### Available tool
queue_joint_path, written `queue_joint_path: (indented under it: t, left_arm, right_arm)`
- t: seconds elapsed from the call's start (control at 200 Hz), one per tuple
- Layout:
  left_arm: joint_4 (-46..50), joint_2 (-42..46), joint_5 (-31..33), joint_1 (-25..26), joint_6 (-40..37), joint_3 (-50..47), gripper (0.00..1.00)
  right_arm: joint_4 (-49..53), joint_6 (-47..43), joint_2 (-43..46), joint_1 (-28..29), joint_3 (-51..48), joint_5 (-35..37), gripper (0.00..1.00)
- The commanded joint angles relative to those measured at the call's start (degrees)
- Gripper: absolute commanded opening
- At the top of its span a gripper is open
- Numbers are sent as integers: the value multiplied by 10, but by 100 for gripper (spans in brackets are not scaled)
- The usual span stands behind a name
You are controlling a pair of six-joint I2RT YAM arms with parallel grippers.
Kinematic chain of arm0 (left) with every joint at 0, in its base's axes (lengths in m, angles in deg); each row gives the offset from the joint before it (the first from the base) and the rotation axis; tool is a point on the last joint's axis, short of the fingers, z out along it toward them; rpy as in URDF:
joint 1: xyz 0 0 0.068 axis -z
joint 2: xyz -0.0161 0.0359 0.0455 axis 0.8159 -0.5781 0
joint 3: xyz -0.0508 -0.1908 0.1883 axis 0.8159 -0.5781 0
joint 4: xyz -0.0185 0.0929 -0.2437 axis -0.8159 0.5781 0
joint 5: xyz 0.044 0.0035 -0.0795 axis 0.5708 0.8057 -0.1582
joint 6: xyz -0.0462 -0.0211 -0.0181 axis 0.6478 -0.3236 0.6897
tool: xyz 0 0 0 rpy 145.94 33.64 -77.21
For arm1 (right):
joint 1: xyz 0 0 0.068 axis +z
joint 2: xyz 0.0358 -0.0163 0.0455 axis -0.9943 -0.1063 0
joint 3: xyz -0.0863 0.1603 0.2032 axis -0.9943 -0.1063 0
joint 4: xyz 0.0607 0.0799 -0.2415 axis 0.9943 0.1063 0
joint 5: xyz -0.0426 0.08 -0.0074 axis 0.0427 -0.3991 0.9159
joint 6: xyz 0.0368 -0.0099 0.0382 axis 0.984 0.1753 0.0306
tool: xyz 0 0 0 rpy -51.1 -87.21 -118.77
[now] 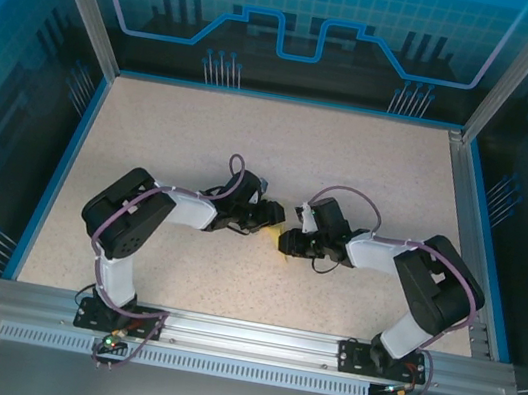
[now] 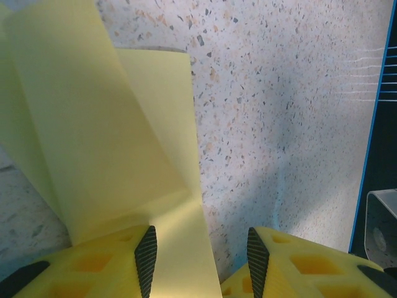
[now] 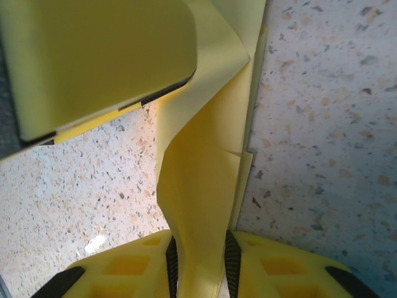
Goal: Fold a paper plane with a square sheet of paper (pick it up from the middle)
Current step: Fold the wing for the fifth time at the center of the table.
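Observation:
The pale-yellow sheet of paper (image 3: 205, 186) is folded into long layered strips and rises off the speckled table. My right gripper (image 3: 200, 245) is part open around it, and the paper fills the gap between the pads. My left gripper (image 2: 201, 239) is open. The paper (image 2: 93, 124) leans against its left finger (image 2: 146, 254), and bare table shows across the rest of the gap. In the right wrist view, a yellow finger of the left gripper (image 3: 99, 56) presses on the paper's upper part. From above, both grippers (image 1: 272, 219) (image 1: 291, 240) meet at mid-table, with a sliver of paper (image 1: 284, 251) under them.
The table (image 1: 252, 145) has a blue rim (image 1: 58, 173) on the left and a metal rail (image 1: 463, 231) on the right. Glass walls enclose the cell. There is open tabletop beyond the grippers, and the blue edge (image 2: 372, 155) lies to the right in the left wrist view.

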Motion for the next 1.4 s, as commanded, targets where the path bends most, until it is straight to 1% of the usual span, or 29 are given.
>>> queue_joint_path:
  t: [0.0,0.125,0.28,0.425,0.545,0.635,0.88,1.015,1.085,1.165,1.3,1.396]
  left_arm:
    - [26,-18,-11,-3,-3,15,46]
    - [33,-19,-11,-2,-4,17,46]
    - [46,-21,-9,-3,-2,20,46]
    - [53,-27,-9,-3,-1,21,45]
    - [54,-31,-12,-3,-1,21,45]
    - [55,-29,-12,-3,-3,18,45]
    - [57,-30,-14,-2,-6,18,45]
    - [57,-30,-14,-3,-7,18,45]
    - [58,-31,-15,-2,-7,18,45]
    - [59,-32,-16,-3,-8,20,45]
    - [60,-32,-17,-2,-8,22,45]
    - [60,-32,-17,-2,-8,22,45]
  right_arm:
    - [57,9,-40,10,-6,-7,27]
    - [87,-4,-49,16,3,9,25]
    - [114,-18,-39,34,4,15,27]
    - [125,-14,-11,34,-3,14,29]
    - [137,-7,23,32,9,6,32]
    - [147,0,45,23,19,6,36]
    - [146,8,58,9,38,-17,37]
    - [130,15,53,8,42,-27,33]
    - [125,16,45,7,48,-34,27]
    - [121,19,36,7,53,-35,24]
    - [117,23,20,0,54,-36,19]
    - [107,26,11,-3,47,-46,18]
